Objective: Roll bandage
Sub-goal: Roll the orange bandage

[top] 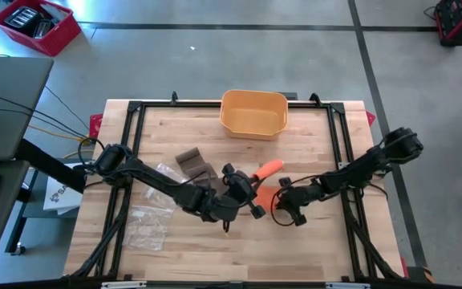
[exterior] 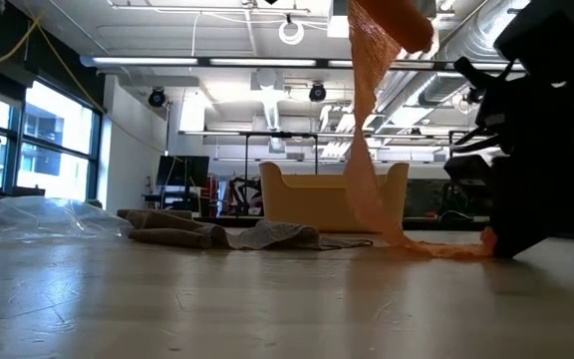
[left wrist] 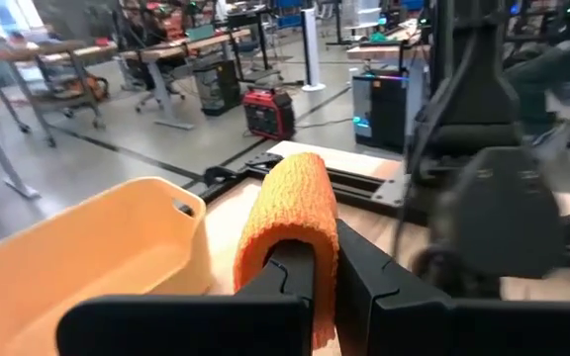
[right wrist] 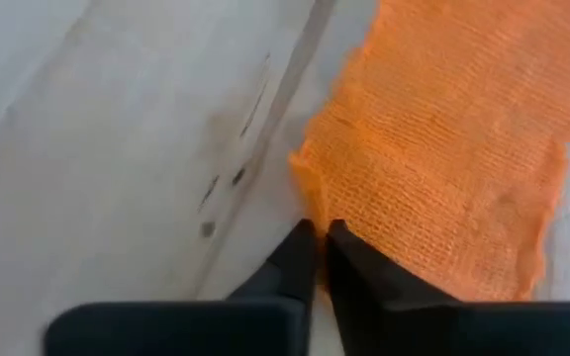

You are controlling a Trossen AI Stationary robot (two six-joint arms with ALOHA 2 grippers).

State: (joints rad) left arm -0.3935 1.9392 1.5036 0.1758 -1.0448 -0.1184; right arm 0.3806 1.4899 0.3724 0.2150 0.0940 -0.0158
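Both arms reach in toward the middle of the wooden table (top: pixel 239 249), meeting just in front of the yellow bin (top: pixel 253 112). The left gripper (left wrist: pixel 325 282) is raised off the surface, fingers clamped on the orange bandage (left wrist: pixel 290 222), which drapes over them in a thick fold. From the low view the strip hangs down from that grip in a long ribbon and trails across the tabletop to the right. The right gripper (right wrist: pixel 317 247) is down at table level, its fingers pressed together at the edge of the flat end of the bandage; whether any fabric is pinched between the tips cannot be told from here. The right arm's dark body fills the right side of the low view, right by the strip's far end.

Around them: a brown cloth (top: pixel 195 164) lies bunched near the left arm, and clear plastic wrapping (top: pixel 147 225) sits toward the table's left edge. The bin stands at the back, behind the hanging strip. A red crate (top: pixel 34 24) rests on the floor beyond the table.
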